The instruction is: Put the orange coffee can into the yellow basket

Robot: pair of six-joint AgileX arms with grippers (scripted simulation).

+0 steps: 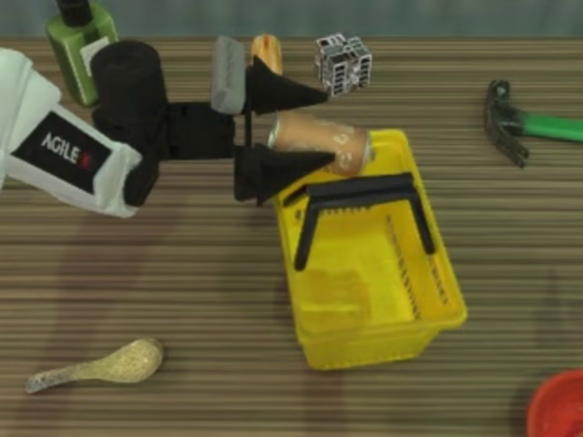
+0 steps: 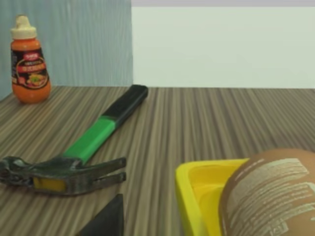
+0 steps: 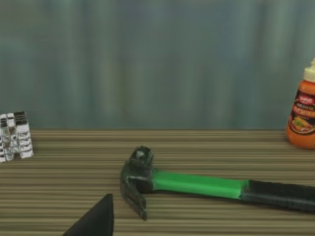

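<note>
The left gripper point(image 1: 305, 126) grips the orange coffee can point(image 1: 319, 144) lying sideways between its black fingers, apparently above the far-left corner of the yellow basket point(image 1: 437, 309). The right gripper's jaw state cannot be told.

Green-handled hammer point(image 1: 533, 124) lies at two o'clock on the worktop point(image 1: 182, 300), speckled spoon point(image 1: 100, 364) at eight, red bowl point(image 1: 557, 408) at five, green bottle point(image 1: 80, 41) at eleven, patterned cube point(image 1: 343, 64) at twelve.
</note>
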